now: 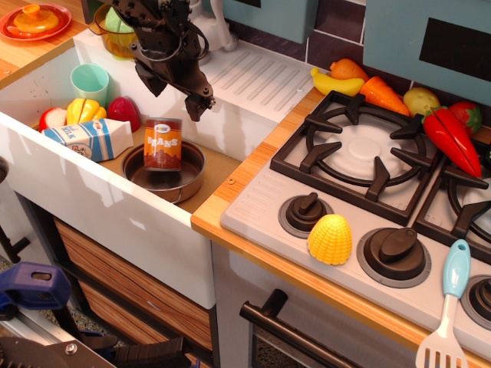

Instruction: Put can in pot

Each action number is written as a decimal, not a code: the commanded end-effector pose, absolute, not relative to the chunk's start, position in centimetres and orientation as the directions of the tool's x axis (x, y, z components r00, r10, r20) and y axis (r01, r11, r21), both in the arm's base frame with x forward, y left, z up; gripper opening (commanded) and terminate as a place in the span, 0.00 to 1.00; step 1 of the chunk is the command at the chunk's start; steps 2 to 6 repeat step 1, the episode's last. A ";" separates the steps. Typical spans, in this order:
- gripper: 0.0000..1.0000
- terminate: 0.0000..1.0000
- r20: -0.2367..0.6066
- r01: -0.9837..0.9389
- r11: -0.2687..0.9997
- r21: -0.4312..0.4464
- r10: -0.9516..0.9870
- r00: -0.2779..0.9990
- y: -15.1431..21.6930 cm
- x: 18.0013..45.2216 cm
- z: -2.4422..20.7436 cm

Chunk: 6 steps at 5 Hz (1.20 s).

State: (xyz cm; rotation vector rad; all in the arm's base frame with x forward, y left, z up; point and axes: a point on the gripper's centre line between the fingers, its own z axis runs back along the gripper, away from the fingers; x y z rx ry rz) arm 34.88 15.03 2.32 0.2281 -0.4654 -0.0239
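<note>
The can [163, 144], orange-red and brown with "BEANS" on its label, stands upright inside the shiny steel pot [189, 180] in the sink. My gripper [175, 90] hangs open and empty just above and slightly behind the can, its two black fingers [201, 102] spread apart and clear of it.
In the sink [69, 180] lie a blue-and-white milk carton [88, 139], a mint-green cup [90, 80] and toy fruit [84, 111]. A bowl [126, 27] and an orange plate [34, 21] sit behind. The stove [368, 192] with toy vegetables, a corn piece [331, 238] and a spatula [447, 307] lies right.
</note>
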 end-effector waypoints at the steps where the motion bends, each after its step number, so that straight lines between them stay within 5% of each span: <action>1: 1.00 1.00 0.475 -0.037 0.970 0.242 -0.085 0.876 15.6 35.2 3.6; 6: 1.00 1.00 0.475 -0.037 0.970 0.242 -0.085 0.876 15.6 35.2 3.6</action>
